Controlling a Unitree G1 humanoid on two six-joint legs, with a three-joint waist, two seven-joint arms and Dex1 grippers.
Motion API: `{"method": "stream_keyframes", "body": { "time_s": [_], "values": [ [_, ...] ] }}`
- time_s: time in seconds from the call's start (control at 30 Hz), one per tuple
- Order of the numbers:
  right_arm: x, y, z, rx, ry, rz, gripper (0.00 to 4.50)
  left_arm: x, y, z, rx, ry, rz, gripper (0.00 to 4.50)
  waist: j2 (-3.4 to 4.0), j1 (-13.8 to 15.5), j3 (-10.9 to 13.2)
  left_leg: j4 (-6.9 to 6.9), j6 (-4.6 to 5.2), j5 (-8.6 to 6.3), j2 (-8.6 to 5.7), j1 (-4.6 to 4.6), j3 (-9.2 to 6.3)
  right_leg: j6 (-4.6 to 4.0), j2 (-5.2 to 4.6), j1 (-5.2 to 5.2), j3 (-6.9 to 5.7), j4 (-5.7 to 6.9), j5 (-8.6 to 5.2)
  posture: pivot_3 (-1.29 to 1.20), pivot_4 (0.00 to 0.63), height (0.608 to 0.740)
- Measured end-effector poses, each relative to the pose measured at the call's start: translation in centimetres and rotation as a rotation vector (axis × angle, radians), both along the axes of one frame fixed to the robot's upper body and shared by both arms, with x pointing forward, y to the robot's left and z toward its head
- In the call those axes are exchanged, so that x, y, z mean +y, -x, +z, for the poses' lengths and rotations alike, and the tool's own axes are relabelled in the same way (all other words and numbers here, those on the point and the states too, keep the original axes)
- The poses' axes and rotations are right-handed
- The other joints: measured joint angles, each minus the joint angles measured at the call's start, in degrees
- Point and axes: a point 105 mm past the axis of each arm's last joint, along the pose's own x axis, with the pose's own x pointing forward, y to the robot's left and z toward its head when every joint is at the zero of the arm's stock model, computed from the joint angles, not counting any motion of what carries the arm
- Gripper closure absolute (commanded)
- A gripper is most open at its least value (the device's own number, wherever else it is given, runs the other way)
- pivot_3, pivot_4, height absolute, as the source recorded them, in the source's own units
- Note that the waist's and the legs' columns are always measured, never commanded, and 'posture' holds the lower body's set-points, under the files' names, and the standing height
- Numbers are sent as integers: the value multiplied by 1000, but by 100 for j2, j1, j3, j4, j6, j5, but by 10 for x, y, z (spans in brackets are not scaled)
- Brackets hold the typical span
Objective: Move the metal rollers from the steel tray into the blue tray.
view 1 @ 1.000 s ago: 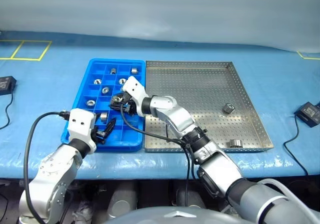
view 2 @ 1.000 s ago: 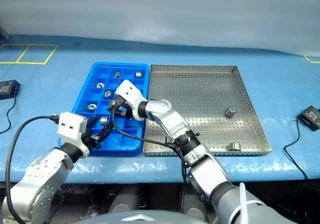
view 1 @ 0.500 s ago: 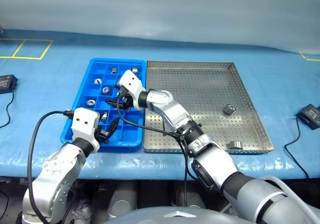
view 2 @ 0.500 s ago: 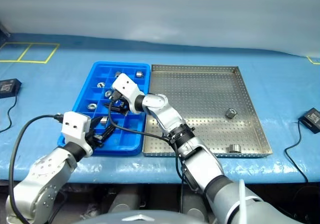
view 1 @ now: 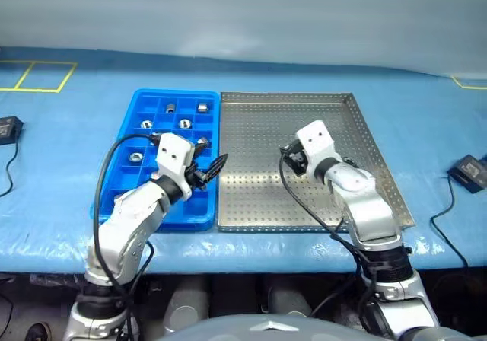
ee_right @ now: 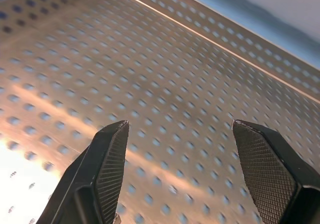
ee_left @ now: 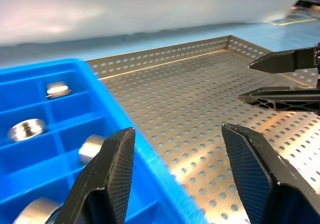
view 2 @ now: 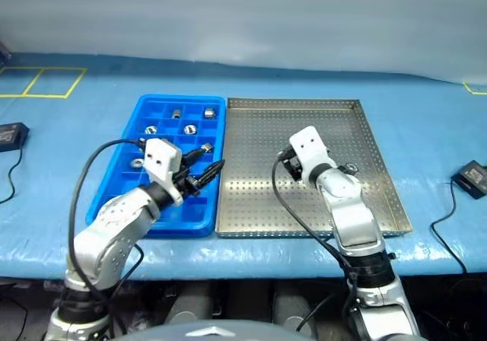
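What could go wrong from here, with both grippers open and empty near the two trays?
1. The right gripper hangs open over bare perforated floor of the silver steel tray; a shiny metal roller sits close behind its arm, where a careless swing could knock it.
2. The left gripper straddles the bright blue compartment tray's edge and could bump its rim, jolting rollers already sorted.

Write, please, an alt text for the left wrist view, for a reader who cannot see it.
The left gripper hangs open and empty over the border between the blue tray and the steel tray. Several metal rollers lie in the blue compartments, and the right gripper's black fingers reach in over the perforated floor.
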Motion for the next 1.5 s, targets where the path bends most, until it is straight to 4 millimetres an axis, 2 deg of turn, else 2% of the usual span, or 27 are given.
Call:
{"method": "stream_keyframes", "body": {
  "time_s": [0.1,0.23,0.33,0.43,0.57,0.77,0.87,0.93,1.03,1.2,1.5],
  "values": [
    [-7,8,-15,53,0,-54,1026,-16,-4,-5,6,-34,-81,1500,1,-169,0,0,3,-1,-4,1,10,17,6,-3,12,0,10,-69,150,740],
    [-16,20,-15,77,12,-115,1026,-35,2,-14,37,-51,-212,1500,1,-287,0,2,5,-2,1,0,10,48,6,-3,17,0,25,-94,150,740],
    [-26,32,-6,82,57,-132,1026,-46,10,-16,42,-74,-310,1500,2,-308,1,6,8,-3,1,-2,11,49,5,-3,19,-1,24,-127,150,740],
    [-32,44,10,72,81,-123,1026,-51,11,-15,36,-76,-348,1500,4,-350,1,15,10,-4,2,-1,11,40,5,0,20,-1,13,-158,150,740],
    [-39,52,30,63,-31,-156,1026,-52,10,-18,51,-70,-344,1500,3,-482,1,23,12,-2,7,2,14,46,9,5,24,0,6,-181,150,740],
    [-49,48,40,144,-245,-265,1026,-52,11,-24,66,-70,-329,1500,4,-606,1,25,20,3,7,7,26,41,9,6,40,5,22,-173,150,740],
    [-49,41,36,205,-364,-325,1026,-54,10,-24,67,-63,-309,1500,5,-623,0,25,21,3,6,9,29,44,9,6,46,6,25,-165,150,740],
    [-50,39,26,254,-400,-368,1026,-54,9,-24,68,-62,-296,1500,6,-612,-1,23,23,2,0,5,26,47,8,4,48,6,27,-165,150,740],
    [-57,37,17,299,-367,-399,1026,-52,10,-29,85,-58,-277,1500,11,-616,-1,22,35,-5,-5,-2,34,76,2,-4,56,3,42,-172,150,740],
    [-72,37,14,339,-266,-411,1026,-50,9,-31,94,-55,-256,1500,11,-637,-2,22,41,-8,-7,-7,41,79,0,-9,63,-2,42,-191,150,740],
    [-89,66,-5,531,-130,-292,1026,-60,9,-28,97,-2,-257,1500,12,-771,-1,36,63,-21,-13,-10,58,87,1,-6,93,-7,35,-224,150,740]
  ]
}}
